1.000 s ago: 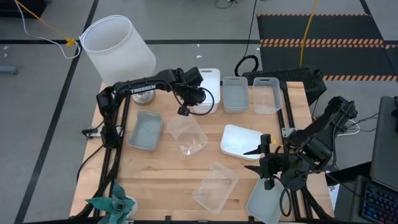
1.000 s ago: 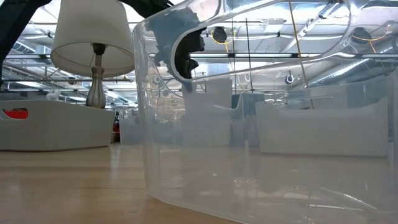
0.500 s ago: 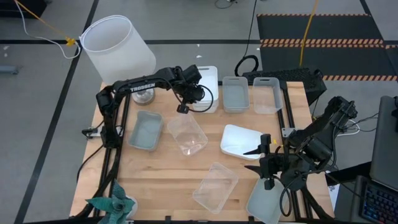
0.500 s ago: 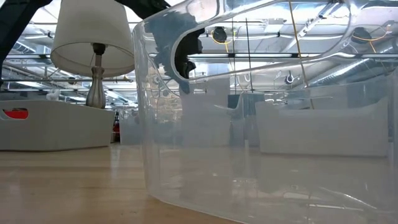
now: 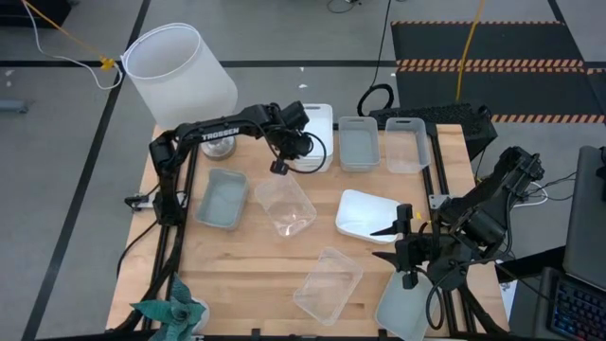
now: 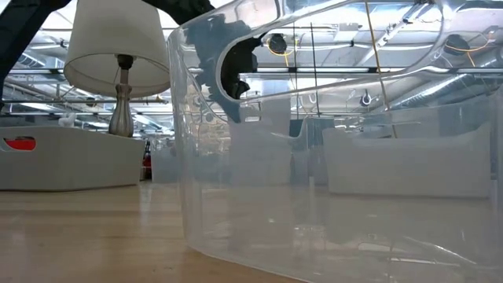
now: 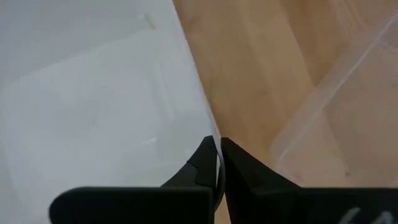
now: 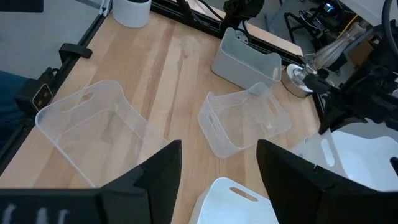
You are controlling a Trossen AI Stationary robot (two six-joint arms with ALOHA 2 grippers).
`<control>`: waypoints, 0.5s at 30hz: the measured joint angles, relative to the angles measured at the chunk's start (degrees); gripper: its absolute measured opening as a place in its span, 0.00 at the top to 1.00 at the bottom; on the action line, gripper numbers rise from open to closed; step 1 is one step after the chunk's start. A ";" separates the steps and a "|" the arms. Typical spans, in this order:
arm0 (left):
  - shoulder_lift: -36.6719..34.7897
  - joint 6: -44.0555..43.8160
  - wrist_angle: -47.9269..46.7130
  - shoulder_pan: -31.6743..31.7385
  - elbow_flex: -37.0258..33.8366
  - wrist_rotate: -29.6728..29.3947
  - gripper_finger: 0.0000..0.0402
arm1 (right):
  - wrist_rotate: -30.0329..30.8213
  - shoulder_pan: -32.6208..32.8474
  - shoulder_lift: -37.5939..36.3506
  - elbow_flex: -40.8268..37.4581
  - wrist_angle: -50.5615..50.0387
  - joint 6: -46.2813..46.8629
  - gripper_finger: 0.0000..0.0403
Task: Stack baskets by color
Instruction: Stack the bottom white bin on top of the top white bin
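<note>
Nothing moved; left fingers (image 7: 217, 163) still pinch white basket (image 7: 93, 93) wall.

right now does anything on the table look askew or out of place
Yes. A white basket sits turned near the right gripper, not straight. Two clear baskets lie skewed on the wood, and a pale basket overhangs the table's near edge.

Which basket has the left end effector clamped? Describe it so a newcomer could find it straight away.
Start at the big white lampshade at the table's far left corner. Just right of it, along the far edge, sits an opaque white basket, with the left end effector shut on its rim. Its two neighbours further right in that row are grey and clear.
</note>
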 joint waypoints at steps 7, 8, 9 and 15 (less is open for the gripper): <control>0.00 -1.09 0.04 0.02 0.00 -0.15 0.94 | 0.00 0.02 0.00 0.00 0.00 0.00 0.50; 0.00 -1.16 0.04 0.00 0.00 -0.13 0.94 | 0.00 0.00 0.00 0.00 0.00 0.02 0.50; 0.00 -1.12 0.04 0.00 0.00 -0.13 0.94 | 0.00 0.00 0.00 0.00 0.00 0.01 0.50; 0.00 -1.05 0.17 0.02 0.00 -0.13 0.94 | 0.00 0.00 0.00 0.00 -0.01 0.00 0.50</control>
